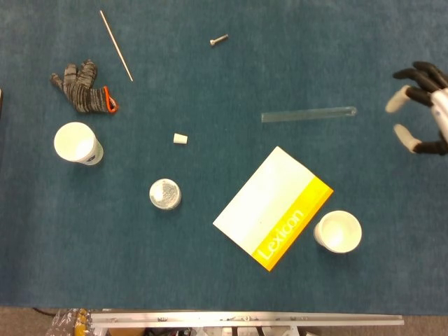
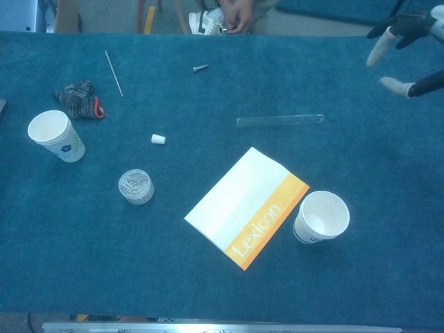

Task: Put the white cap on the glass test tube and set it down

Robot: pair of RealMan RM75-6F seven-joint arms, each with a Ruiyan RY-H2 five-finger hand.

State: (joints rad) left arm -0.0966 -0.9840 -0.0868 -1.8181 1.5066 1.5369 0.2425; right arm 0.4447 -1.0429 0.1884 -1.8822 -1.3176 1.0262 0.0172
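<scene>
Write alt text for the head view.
An open right hand hovers at the right edge of a blue table, near a test tube lying flat. A white cap lies apart to the left, among two cups, a booklet, a glove and a jar.

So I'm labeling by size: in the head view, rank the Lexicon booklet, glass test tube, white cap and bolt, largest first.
1. Lexicon booklet, by far the largest.
2. Glass test tube, long but thin.
3 and 4. White cap and bolt: both tiny and look alike, so I won't rank them.
</scene>
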